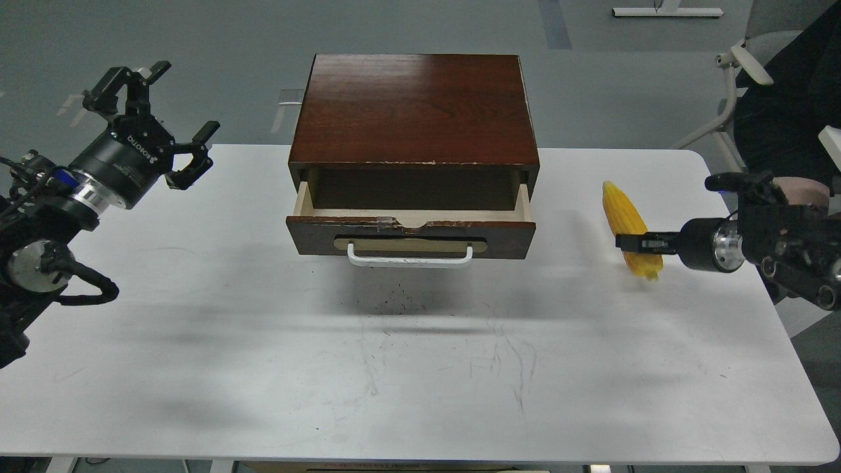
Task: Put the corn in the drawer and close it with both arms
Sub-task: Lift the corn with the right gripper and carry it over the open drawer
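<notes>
The yellow corn (624,213) hangs tilted over the right side of the white table (420,368), its pointed end up and away from me. My right gripper (632,243) comes in from the right and is shut on the corn's lower half, holding it just off the surface. The dark brown drawer (506,235) stands pulled open, showing its pale wood inside and its white bar handle (410,257), and nothing shows inside it. My left gripper (187,98) is open and empty, raised over the table's far left, well left of the drawer.
The drawer belongs to a dark wooden cabinet (414,105) at the table's far middle. A chair (742,66) and a seated person (788,112) are past the table's right far corner. Scuff marks lie on the table in front of the drawer.
</notes>
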### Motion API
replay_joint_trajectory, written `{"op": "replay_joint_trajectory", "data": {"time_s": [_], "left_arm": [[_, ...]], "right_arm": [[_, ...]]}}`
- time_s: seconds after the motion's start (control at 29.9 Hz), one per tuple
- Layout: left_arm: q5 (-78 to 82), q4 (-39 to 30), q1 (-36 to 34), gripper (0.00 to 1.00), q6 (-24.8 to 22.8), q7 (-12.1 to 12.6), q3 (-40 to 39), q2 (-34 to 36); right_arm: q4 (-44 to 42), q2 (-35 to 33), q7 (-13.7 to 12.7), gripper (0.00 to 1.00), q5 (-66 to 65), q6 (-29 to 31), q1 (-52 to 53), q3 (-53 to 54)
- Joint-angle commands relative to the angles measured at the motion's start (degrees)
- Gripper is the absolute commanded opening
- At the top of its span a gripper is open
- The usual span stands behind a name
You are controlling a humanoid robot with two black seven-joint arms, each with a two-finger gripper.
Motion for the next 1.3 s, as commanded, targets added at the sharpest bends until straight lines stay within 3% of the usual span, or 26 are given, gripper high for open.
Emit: {"op": "replay_joint_trajectory", "data": {"time_s": [0.0,0.23,0.5,0.74,0.8,0.97,1.14,1.27], "left_arm": [[0.02,-0.06,-0.09,1.00,0.00,0.00,0.00,0.04],[-0.07,-0.15,-0.09,1.00,0.00,0.00,0.00,-0.04],[0.02,-0.42,-0.09,1.00,0.00,0.00,0.00,-0.04],[0.02,-0.42,-0.09,1.00,0.00,0.00,0.00,0.13],[0.02,-0.42,-0.09,1.00,0.00,0.00,0.00,0.04],[0.02,-0.42,-0.17,1.00,0.00,0.00,0.00,0.39],[0.02,-0.86,-0.17,1.00,0.00,0.00,0.00,1.62],[0.02,-0.86,-0.09,1.00,0.00,0.00,0.00,2.33]], "right_arm": [[3.96,-1.95,0.00,0.00,0.04,0.11,6.66,1.76],[12.49,-1.34,0.00,0.00,-0.58,0.47,19.68,0.27],[19.08,8.14,0.00,0.00,-7.24,0.12,32.25,-9.66],[22.43,13.42,0.00,0.00,-18.14,-0.23,37.18,-10.98],[22.43,14.75,0.00,0.00,-20.18,-1.38,38.15,-12.30],[21.55,21.15,0.00,0.00,-23.08,-11.03,39.64,-19.76],[19.36,24.85,0.00,0.01,-23.08,-13.94,39.56,-22.23],[19.18,26.17,0.00,0.09,-23.08,-14.04,39.38,-22.67]]}}
